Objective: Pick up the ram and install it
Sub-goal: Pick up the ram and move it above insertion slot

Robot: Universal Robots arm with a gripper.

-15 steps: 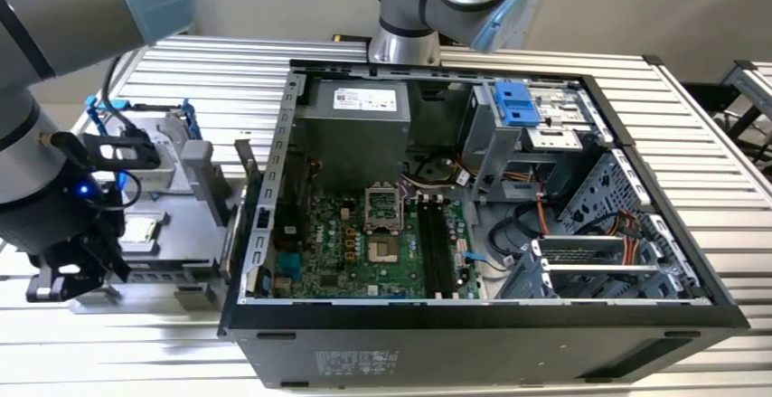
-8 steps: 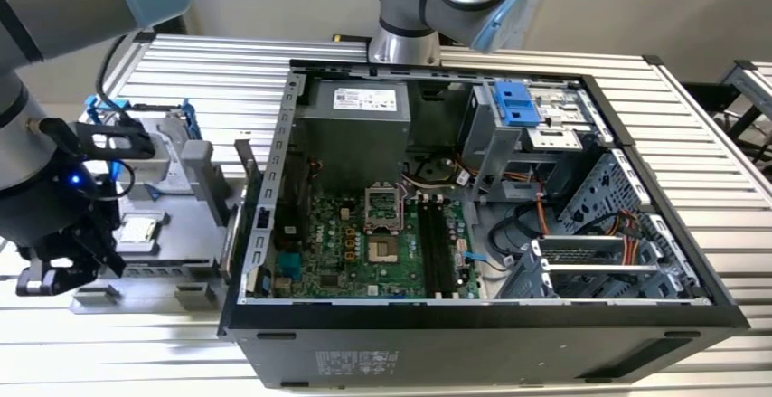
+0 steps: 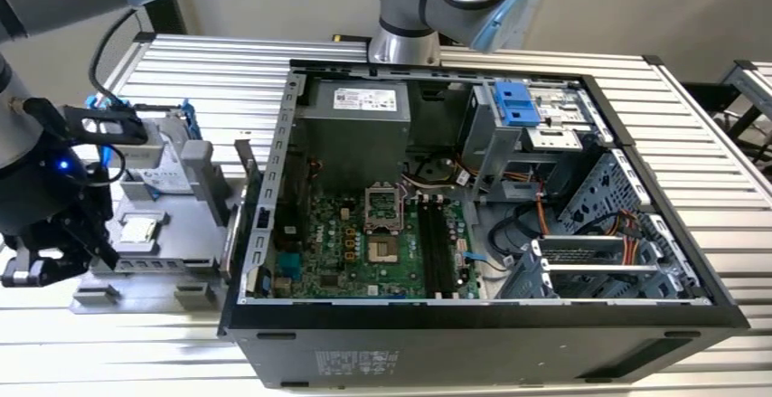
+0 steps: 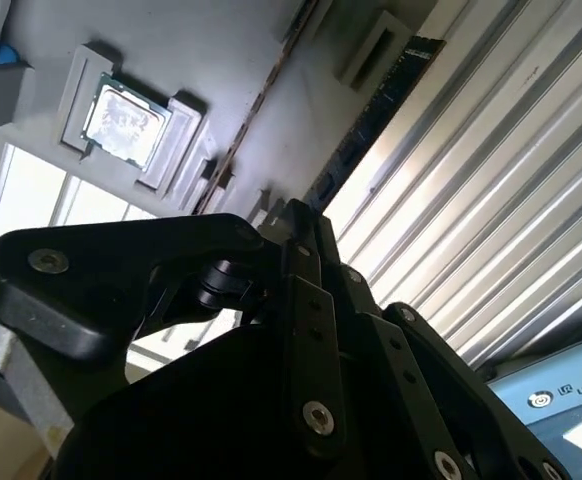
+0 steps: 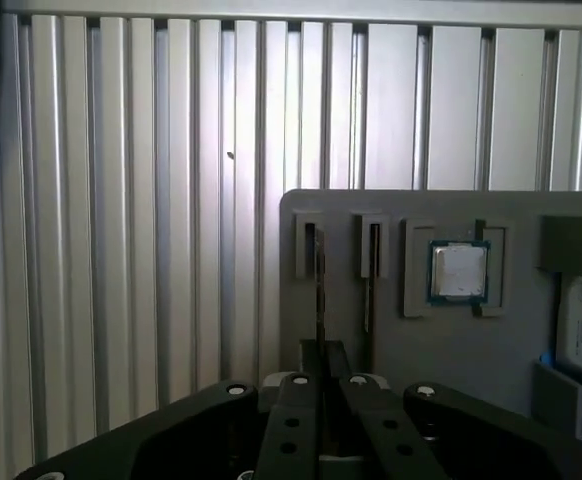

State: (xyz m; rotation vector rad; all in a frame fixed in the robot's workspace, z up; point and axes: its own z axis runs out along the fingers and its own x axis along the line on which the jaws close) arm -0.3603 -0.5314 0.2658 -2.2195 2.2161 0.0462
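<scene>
Ribbed aluminium tabletop (image 3: 706, 135) spreads across the exterior view, with an open computer case (image 3: 483, 338) at centre and a grey parts holder (image 3: 181, 266) at the exterior view's left. The claw (image 3: 49, 266) hangs at the holder's lower left corner, well apart from the case. The black memory slots (image 3: 437, 248) on the motherboard, mid-frame, look unfilled.

In the second wrist view the ram (image 4: 381, 110) is a long dark strip held above the holder. It runs straight to the claw (image 4: 301, 225), whose jaws are drawn together. A square processor chip (image 4: 121, 120) sits in its own pocket beyond a second thin stick (image 4: 256, 110).

In the first wrist view the ram (image 5: 319, 285) is a thin line above its groove that disappears between the tips of the claw (image 5: 323, 355). The jaws are all but shut, and I judge them clamped on the stick's upper edge, though the contact itself is hidden. The second stick (image 5: 370, 280) stands in the next groove, between the ram and the processor chip (image 5: 459, 270).

So the pick-up is in hand: gripped, by my reading, and already lifted. The next move calls for a carry up and over to the case, with no tilt and clear of the neighbouring stick.
</scene>
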